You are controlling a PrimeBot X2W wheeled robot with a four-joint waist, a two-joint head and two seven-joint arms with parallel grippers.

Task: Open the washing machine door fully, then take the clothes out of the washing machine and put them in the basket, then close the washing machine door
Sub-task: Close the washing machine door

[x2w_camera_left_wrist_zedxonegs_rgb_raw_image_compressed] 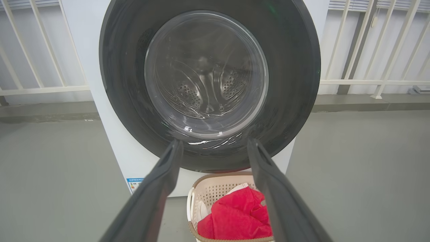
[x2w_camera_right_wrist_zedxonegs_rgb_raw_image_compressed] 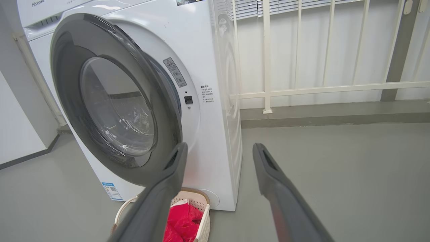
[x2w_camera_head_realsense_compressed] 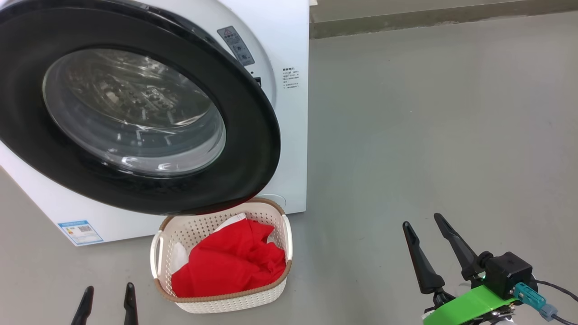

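The washing machine stands at the upper left. Its washing machine door hangs ajar, its free right edge swung out from the front and reaching over the basket. The red clothes lie in the basket on the floor, right before the machine. My left gripper is open at the bottom edge, left of the basket. My right gripper is open and empty, well to the basket's right. The left wrist view faces the door between open fingers, with the basket and clothes below it.
Grey floor stretches to the right of the machine. Behind it run a low ledge and a white railing. A white wall panel stands to the machine's left in the right wrist view.
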